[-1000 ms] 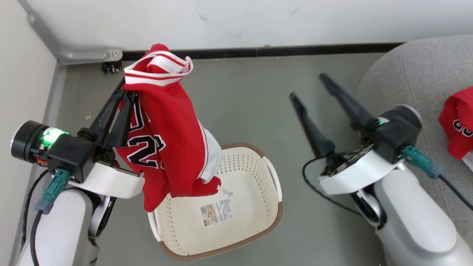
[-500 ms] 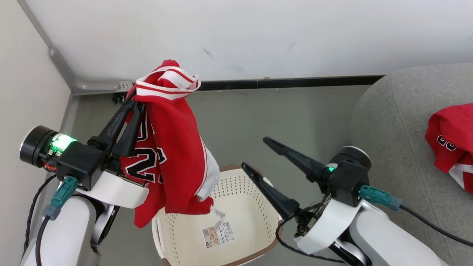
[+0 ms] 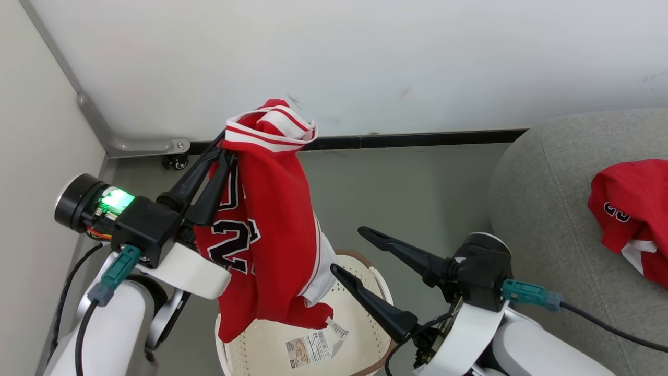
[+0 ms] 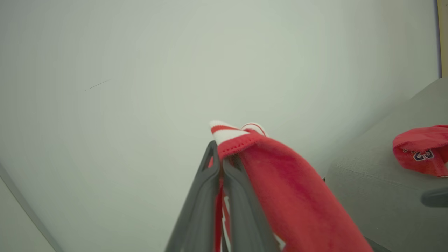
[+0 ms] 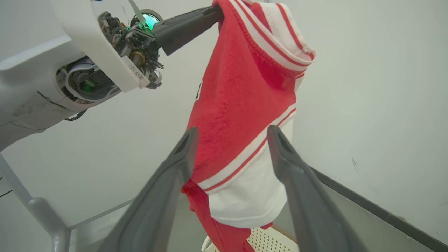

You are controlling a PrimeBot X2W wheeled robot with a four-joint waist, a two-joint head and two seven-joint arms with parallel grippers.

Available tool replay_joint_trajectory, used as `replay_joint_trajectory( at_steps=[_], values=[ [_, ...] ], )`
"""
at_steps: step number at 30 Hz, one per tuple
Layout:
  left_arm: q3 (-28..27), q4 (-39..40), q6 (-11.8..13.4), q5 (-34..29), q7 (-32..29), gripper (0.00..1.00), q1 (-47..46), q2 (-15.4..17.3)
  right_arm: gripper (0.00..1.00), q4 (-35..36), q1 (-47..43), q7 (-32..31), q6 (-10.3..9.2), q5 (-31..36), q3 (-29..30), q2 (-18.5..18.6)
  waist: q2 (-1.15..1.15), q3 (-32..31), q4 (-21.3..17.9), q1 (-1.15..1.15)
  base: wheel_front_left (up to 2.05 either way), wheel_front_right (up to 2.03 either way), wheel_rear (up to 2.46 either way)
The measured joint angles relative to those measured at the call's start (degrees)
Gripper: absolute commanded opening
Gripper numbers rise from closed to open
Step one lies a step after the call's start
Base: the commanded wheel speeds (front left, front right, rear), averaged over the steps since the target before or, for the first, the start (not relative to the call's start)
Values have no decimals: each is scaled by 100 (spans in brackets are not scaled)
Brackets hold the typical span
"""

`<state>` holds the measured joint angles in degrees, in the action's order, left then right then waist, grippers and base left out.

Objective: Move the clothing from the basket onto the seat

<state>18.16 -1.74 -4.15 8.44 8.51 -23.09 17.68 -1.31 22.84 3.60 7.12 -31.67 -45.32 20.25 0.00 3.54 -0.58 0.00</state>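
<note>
Head view: left fingers (image 3: pixel 190 180) clenched on jersey (image 3: pixel 276 209) top, hem over basket (image 3: pixel 261 351) — thin pinch may slip swinging to seat (image 3: pixel 543 209). Right fingers (image 3: pixel 402 253) spread, empty — could snag cloth.

Passable over bare floor (image 3: pixel 407 183) between basket (image 3: pixel 261 350) and seat (image 3: pixel 543 219). Blocked at left by side wall (image 3: pixel 31 130), at far end by back wall (image 3: pixel 365 62). Crowded above basket by hanging jersey (image 3: pixel 271 219), with right gripper (image 3: pixel 347 248) spread just right of it, maybe touching.

Red garment (image 3: pixel 271 219) above basket (image 3: pixel 360 339); another garment (image 3: pixel 626 209) on seat (image 3: pixel 543 209).
</note>
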Motion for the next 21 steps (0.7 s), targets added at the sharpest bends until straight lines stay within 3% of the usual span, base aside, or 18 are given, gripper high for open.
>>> replay_joint_trajectory(
  at_steps=[9, 21],
  values=[
    [198, 186, -49, 0, -344, 0, -160, -100, 100, -92, -191, 0, 0, -162, -127, -55, 0, -94, 38, 0, 0, 0, 0],
    [427, 290, -49, -44, -870, 0, -385, -233, 100, -494, -192, 11, 0, -433, -366, -586, 0, -115, 149, 0, 0, 0, 0]
  ],
)
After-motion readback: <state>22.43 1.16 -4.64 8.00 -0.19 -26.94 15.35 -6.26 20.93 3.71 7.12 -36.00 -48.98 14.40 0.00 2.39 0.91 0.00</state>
